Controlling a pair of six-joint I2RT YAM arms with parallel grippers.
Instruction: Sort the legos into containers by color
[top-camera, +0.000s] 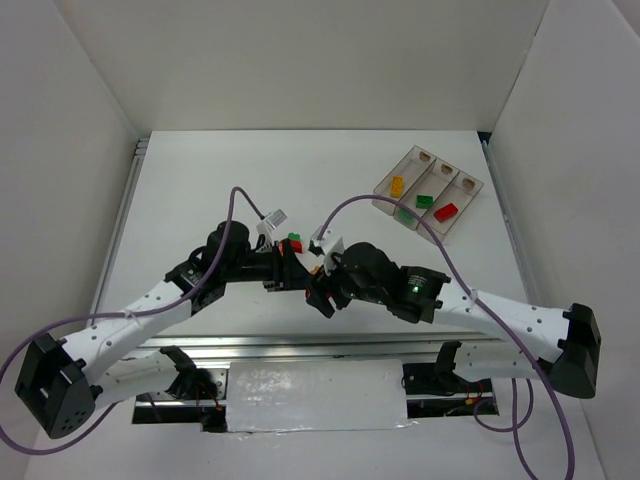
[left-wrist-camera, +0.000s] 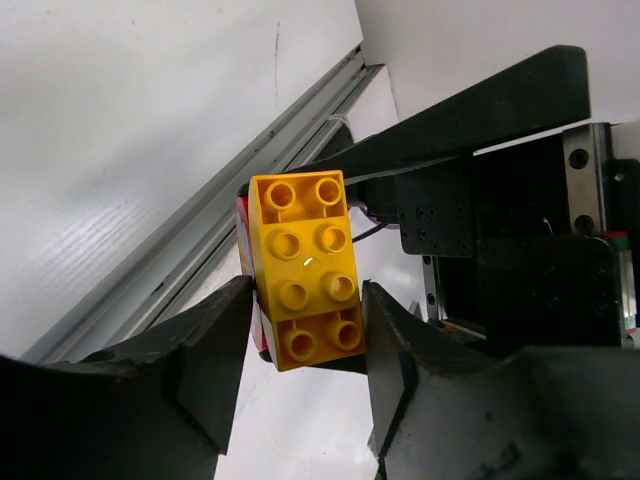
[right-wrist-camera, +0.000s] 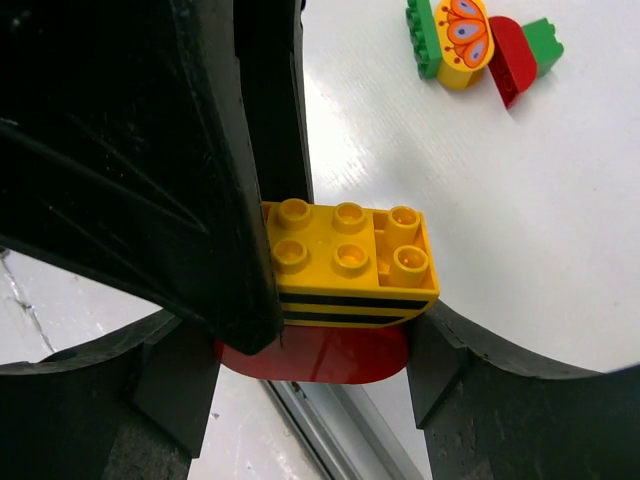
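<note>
Gripping one stacked pair of legos from both sides, at the centre, near side.
Pinching the yellow brick (left-wrist-camera: 305, 270) by its long sides with the left gripper (left-wrist-camera: 305, 335); clamping the red brick (right-wrist-camera: 320, 358) under it with the right gripper (right-wrist-camera: 312, 345). At far right, tray (top-camera: 414, 167) with yellow, green and red pieces in separate compartments.

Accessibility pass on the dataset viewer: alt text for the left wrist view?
Yellow brick, studs toward the camera, pinched in the left gripper over the white table. A red brick shows only as an edge behind it.
</note>
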